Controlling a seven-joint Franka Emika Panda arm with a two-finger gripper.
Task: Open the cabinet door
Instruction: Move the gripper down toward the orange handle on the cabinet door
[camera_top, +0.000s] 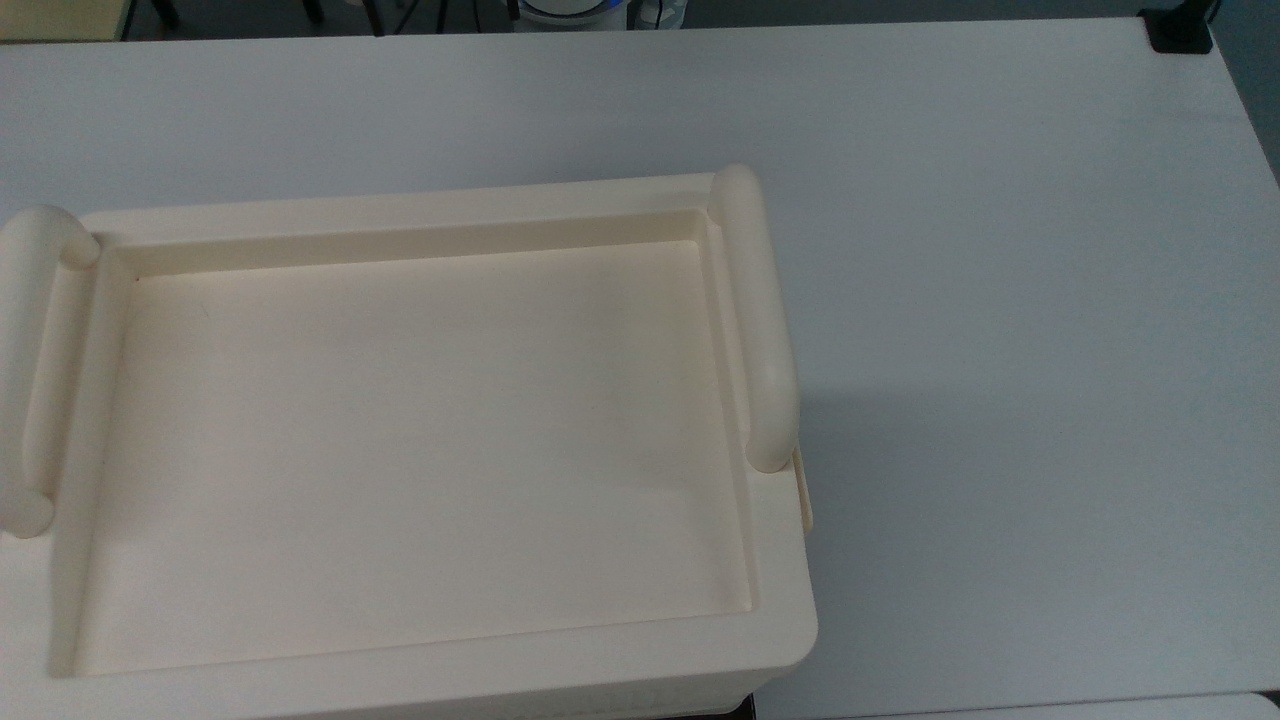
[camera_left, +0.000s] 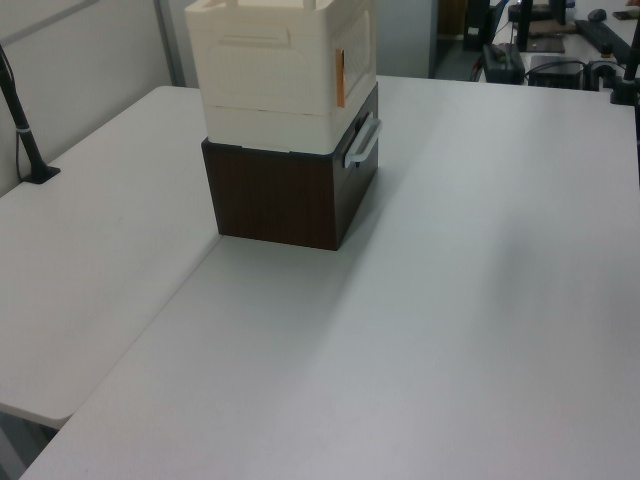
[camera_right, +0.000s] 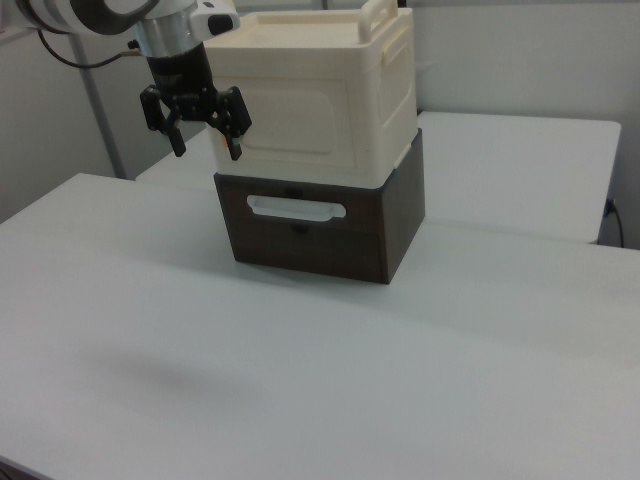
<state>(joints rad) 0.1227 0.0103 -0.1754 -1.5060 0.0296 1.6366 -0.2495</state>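
Observation:
The cabinet is a cream box with a recessed tray top and two thick bar handles; it stands on a dark brown drawer unit. The cabinet door is the flat front panel in the right view, and it lies flush and closed. In the left view the door is the cabinet's right face, with an orange strip at its edge. My gripper hangs open at the right view's left edge of that panel, about mid-height, and holds nothing.
The brown unit has a white bar handle on its drawer front. A small cream tab juts from the cabinet's side. A black clamp post stands at the left view's left. The white table spreads wide in front.

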